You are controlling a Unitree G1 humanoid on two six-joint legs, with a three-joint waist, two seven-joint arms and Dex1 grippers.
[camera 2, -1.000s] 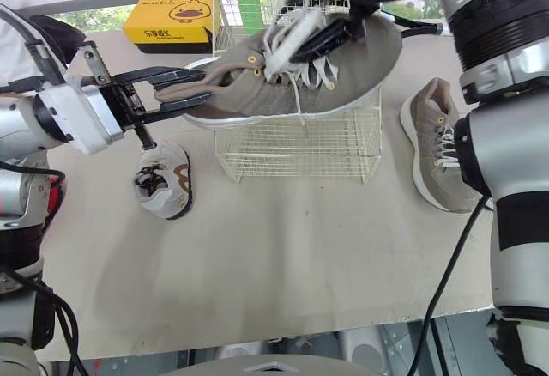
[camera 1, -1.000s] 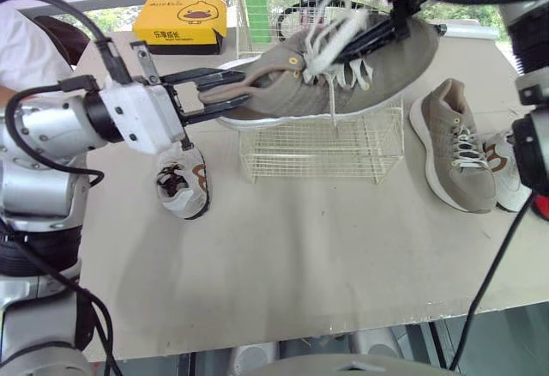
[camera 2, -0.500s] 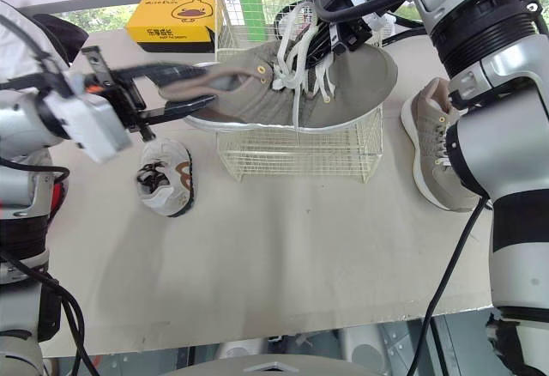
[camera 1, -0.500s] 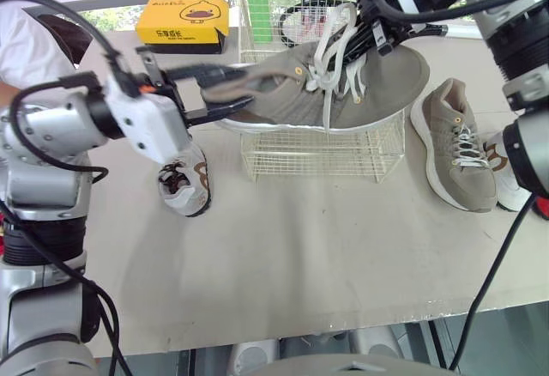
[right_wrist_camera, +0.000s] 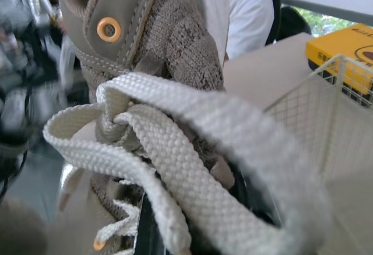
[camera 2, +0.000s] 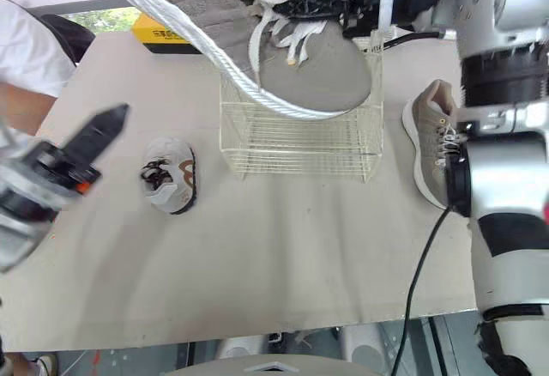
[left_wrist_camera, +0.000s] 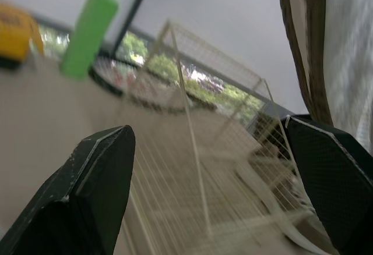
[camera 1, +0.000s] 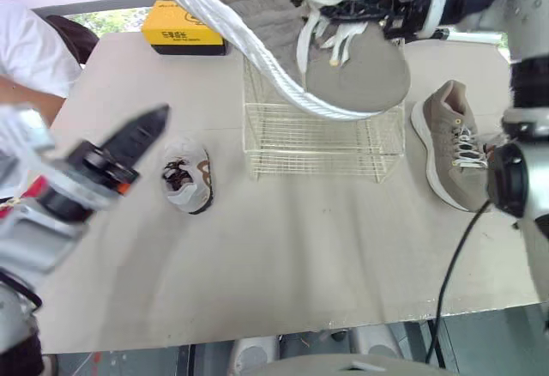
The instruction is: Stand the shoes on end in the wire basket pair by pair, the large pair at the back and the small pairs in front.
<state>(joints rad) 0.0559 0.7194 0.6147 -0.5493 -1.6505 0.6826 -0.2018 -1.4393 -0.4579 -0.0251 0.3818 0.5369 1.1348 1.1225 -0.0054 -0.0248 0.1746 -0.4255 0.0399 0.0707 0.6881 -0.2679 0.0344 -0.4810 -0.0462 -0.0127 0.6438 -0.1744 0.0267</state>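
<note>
pale table, big shoe hanging over the basket by its laces

pale table [camera 1: 300, 256] below; above it the right gripper [camera 1: 347, 9] is clamped on the laces [right_wrist_camera: 175, 150] of the big shoe [camera 1: 343, 67], with no firmer hold that i can see. the shoe hangs steeply, toe down over the basket [camera 1: 326, 148] and heel high. whether the toe is inside the wires yet i cannot tell. the left gripper [left_wrist_camera: 207, 130] has its fingers wide apart, holds nothing, and is well off to the left of the basket. further out, the mate [camera 1: 455, 148] lies on the table right of the basket, a small shoe [camera 1: 187, 185] lies to its left, a yellow box [camera 1: 184, 33] sits behind, and a person's white sleeve [camera 1: 26, 58] is at the far left edge.

risks, as i judge them: a grip on laces alone lets the shoe swing or twist, so it may come down across the rim, or in the front rather than the back. the sole edge could hook a wire and drag or tip the light basket. with no second hold at the heel, a slip would drop it flat.
</note>
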